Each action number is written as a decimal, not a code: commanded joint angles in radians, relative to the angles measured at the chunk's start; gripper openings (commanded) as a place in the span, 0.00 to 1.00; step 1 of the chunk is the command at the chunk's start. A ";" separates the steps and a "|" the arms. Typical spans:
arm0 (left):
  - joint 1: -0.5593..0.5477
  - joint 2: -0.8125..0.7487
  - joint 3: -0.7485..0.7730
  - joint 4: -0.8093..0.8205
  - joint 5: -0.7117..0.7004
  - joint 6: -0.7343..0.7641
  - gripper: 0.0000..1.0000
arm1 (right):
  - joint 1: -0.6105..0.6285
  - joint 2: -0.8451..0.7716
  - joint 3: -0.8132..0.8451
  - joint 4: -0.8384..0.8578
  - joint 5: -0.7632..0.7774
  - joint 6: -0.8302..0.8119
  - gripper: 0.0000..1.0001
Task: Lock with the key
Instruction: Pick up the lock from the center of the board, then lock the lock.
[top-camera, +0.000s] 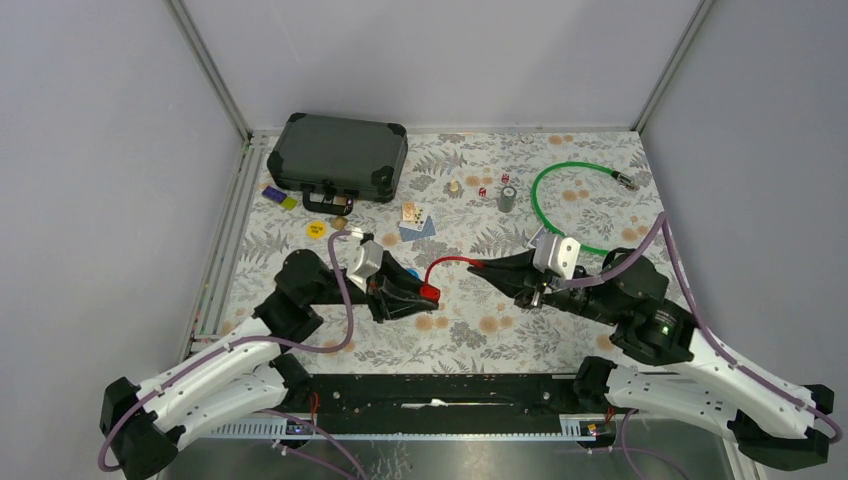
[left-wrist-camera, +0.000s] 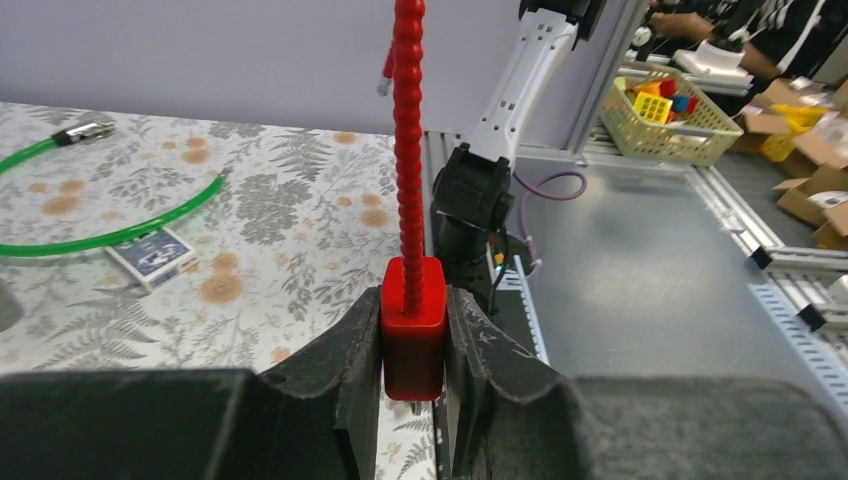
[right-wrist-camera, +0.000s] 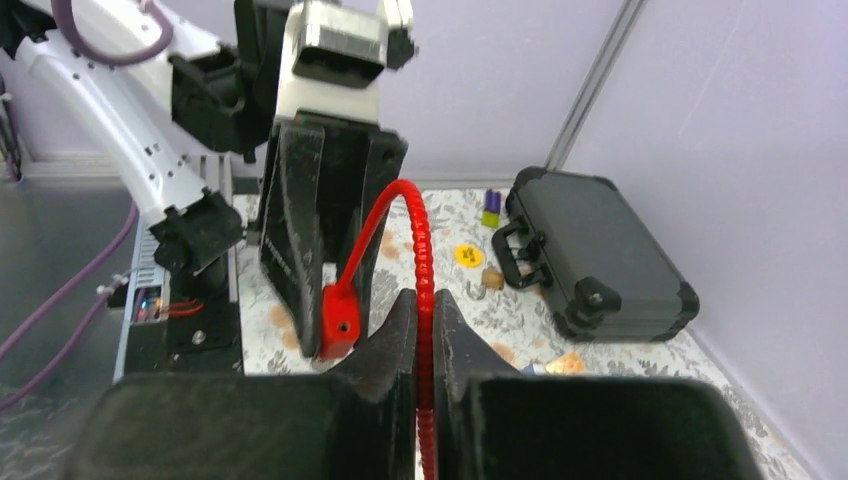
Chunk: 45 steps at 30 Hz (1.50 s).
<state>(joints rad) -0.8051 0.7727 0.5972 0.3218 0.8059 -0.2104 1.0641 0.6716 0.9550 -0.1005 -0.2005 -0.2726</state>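
Note:
A red lock body (left-wrist-camera: 412, 335) with a ribbed red cable (left-wrist-camera: 408, 150) is held off the table between both arms. My left gripper (left-wrist-camera: 413, 300) is shut on the lock body (top-camera: 429, 292), pads pressed on its two sides. The cable (top-camera: 452, 260) arches over to my right gripper (top-camera: 480, 266), which is shut on it. In the right wrist view the cable (right-wrist-camera: 425, 290) runs up between the jaws of the right gripper (right-wrist-camera: 425, 300) and curves down to the lock body (right-wrist-camera: 339, 320) with its small hole. The key is hidden.
A black case (top-camera: 340, 157) lies at the back left, with a yellow disc (top-camera: 316, 228) and small bits in front of it. A green cable loop (top-camera: 560, 195), a small cylinder (top-camera: 507, 197) and a card deck (top-camera: 417, 222) lie behind the grippers.

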 joint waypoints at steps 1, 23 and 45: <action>-0.011 0.011 -0.028 0.337 0.037 -0.148 0.00 | -0.001 0.040 -0.049 0.376 0.041 0.074 0.00; -0.028 -0.007 0.026 0.114 -0.033 0.049 0.00 | -0.001 0.226 -0.143 0.783 -0.130 0.500 0.00; -0.045 0.023 0.017 0.179 -0.003 0.016 0.00 | -0.001 0.242 -0.294 0.939 -0.020 0.491 0.00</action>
<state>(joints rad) -0.8349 0.7963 0.5758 0.3962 0.7891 -0.1917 1.0641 0.9199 0.6899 0.8120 -0.2497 0.2127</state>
